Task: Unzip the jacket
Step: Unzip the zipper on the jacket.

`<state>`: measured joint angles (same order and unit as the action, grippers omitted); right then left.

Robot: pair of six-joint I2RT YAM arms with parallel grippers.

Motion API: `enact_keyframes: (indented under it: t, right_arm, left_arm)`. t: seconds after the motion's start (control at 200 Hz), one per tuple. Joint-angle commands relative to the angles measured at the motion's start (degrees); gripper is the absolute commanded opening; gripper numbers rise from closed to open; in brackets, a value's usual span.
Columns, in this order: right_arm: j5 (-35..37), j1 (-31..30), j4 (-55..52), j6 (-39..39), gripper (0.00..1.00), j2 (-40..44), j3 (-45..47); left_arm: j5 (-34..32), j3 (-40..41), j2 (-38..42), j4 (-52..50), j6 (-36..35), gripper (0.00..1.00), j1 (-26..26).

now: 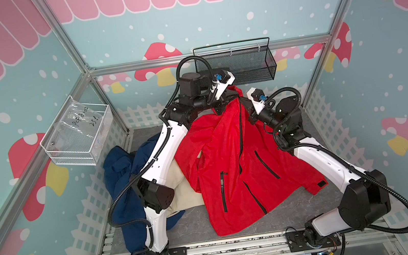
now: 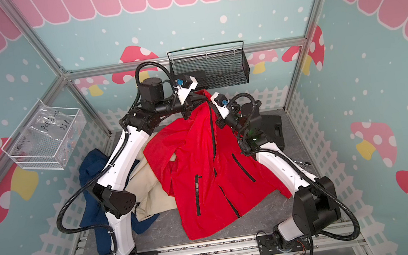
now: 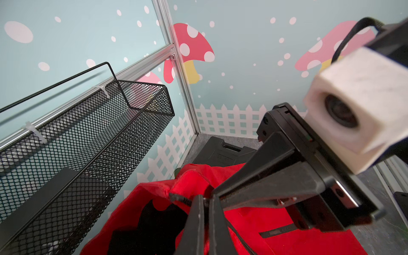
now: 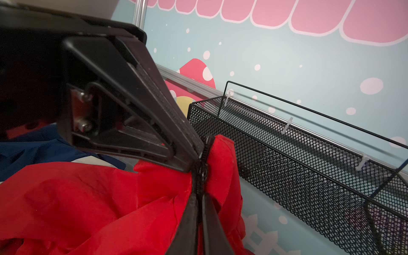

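Landmark: the black mesh basket is hanging on the back wall, and every place below is being given against it.
Jacket: the red jacket is hanging by its collar just in front of the basket. Its body is draping down and away from the basket onto the grey table.
Left gripper: the left gripper is pinching the collar edge at the zipper's top, just beside the basket, with its fingers together on the cloth.
Right gripper: the right gripper is closing its fingers together on the zipper just under the slider. Whether they are catching the pull tab I cannot tell.
Done so far: the collar is being held up and the zipper line is hanging fairly straight, so the setup looks complete.
Left to do: the slider is sitting at the collar end nearest the basket and the dark teeth are running joined towards the hem. The whole pull away from the basket appears not yet begun.
Bystanders: a navy garment and a cream garment are lying far from the basket, beside the jacket.
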<state>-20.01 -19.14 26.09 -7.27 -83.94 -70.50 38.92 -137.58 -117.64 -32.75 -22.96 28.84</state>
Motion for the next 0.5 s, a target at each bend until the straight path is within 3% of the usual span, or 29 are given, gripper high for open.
enact_keyframes:
  t: [0.0,0.27,0.495]
  right_arm:
    - [2.0,0.3,-0.9,-1.2,0.10,-1.2,-1.9]
    - [1.2,0.8,-0.1,0.2,0.10,-1.3,-1.6]
    - [-5.1,2.7,2.3,4.7,0.08,-1.6,-0.6]
  left_arm:
    - [2.7,-1.0,2.5,1.7,-1.4,0.00,0.6]
    - [2.4,-1.1,2.4,1.6,-1.3,0.00,0.7]
    - [2.2,-1.1,2.3,1.6,-1.3,0.00,0.7]
